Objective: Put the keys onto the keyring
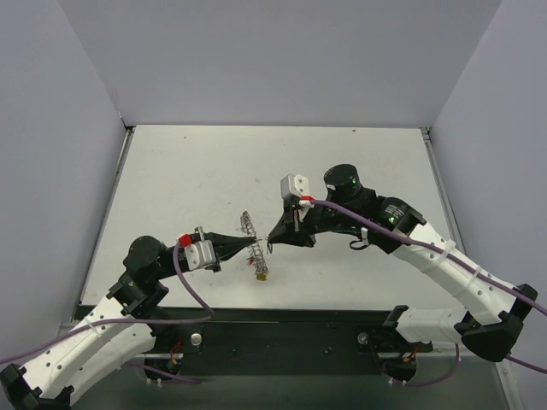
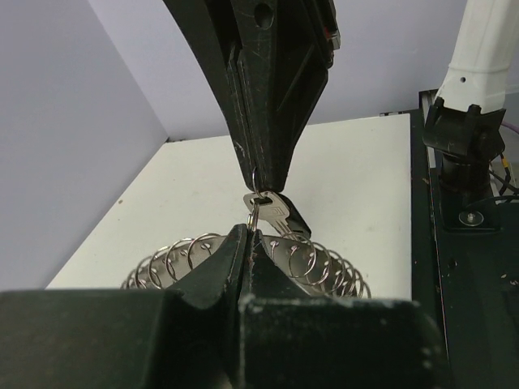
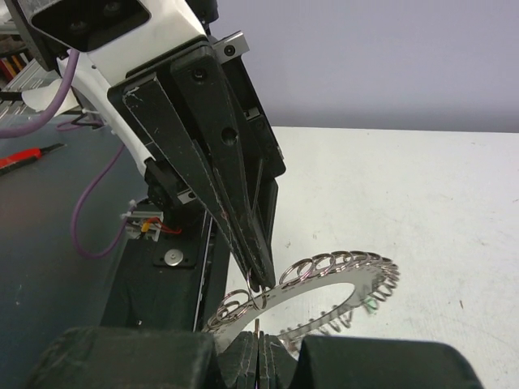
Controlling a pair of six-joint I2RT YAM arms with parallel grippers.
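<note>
Top view: left gripper (image 1: 255,248) and right gripper (image 1: 270,246) meet tip to tip above the near-centre of the table (image 1: 197,179). We see both pincers fully closed. The keyring (image 1: 248,224) stands on edge, lifted and tilted, at the two tips, its lower end in front of them. A small cluster of yellow and red bits hangs in front of the tips, on the ring's lower end.

Left wrist view: left gripper (image 2: 250,239) is pinched tight on a thin wire loop rising from the keyring (image 2: 316,263), whose coils fan out right behind the fingers. The right gripper (image 2: 259,177) comes down from above, jaws together, its tip directly over the loop. A silver key with a black head (image 2: 276,212) hangs at that loop, between the two tips. We cannot tell whether the right tips actually pinch the key or only touch it.

Right wrist view: right gripper (image 3: 258,339) is closed, with a thin metal sliver showing at its tip. The left gripper (image 3: 261,282) tip touches the near-left coils of the keyring (image 3: 332,261). A green bit (image 3: 371,304) sits at the ring's far-right coils, too small to identify.
</note>
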